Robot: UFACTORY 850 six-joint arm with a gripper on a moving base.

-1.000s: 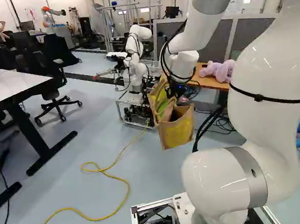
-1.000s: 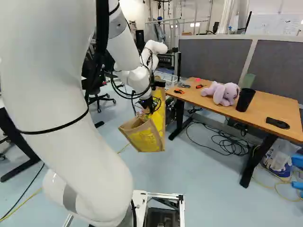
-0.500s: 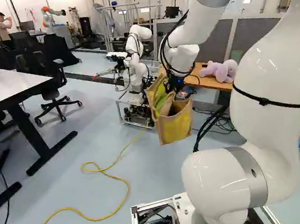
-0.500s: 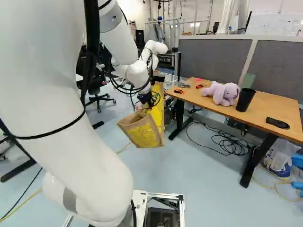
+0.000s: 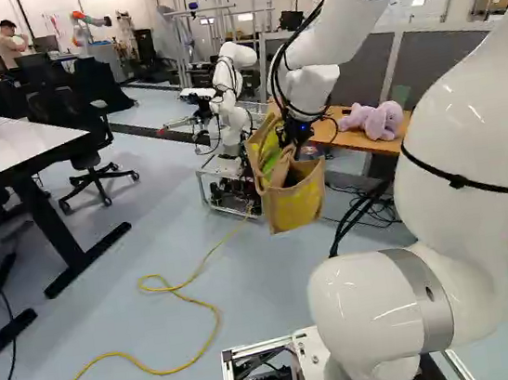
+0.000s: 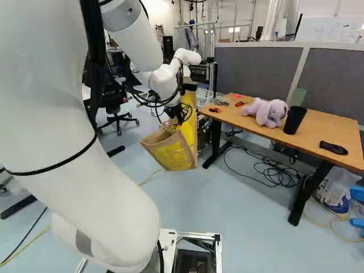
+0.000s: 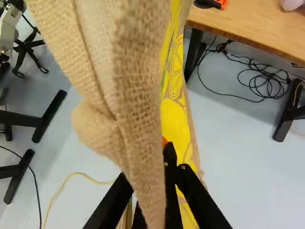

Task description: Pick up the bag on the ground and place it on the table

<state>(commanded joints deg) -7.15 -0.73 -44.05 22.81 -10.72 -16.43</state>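
Note:
At the centre of the left base view my gripper (image 5: 297,132) is up by the top of the tan and yellow bag (image 5: 294,205); the right base view shows the gripper (image 6: 180,114) above the open-mouthed bag (image 6: 173,154) too. The bag hangs tilted in the air, left of the wooden table (image 6: 239,118). Seen from the wrist, the gripper (image 7: 151,183) is shut on the bag's woven cloth (image 7: 138,81), which rises between its fingers and hides part of them. The table (image 7: 238,21) stands ahead and to one side.
On the table are a purple plush toy (image 6: 266,112), a black cup (image 6: 294,120) and small tools (image 6: 215,110). Black cables (image 6: 276,172) lie beneath it. Another robot (image 5: 227,90) stands behind the bag. A yellow cable (image 5: 179,294) crosses the floor; a white table (image 5: 20,155) stands left.
My arm has shifted and lifted the bag somewhat higher in both base views, the bag moving with the gripper and tilting a little. The base has not moved.

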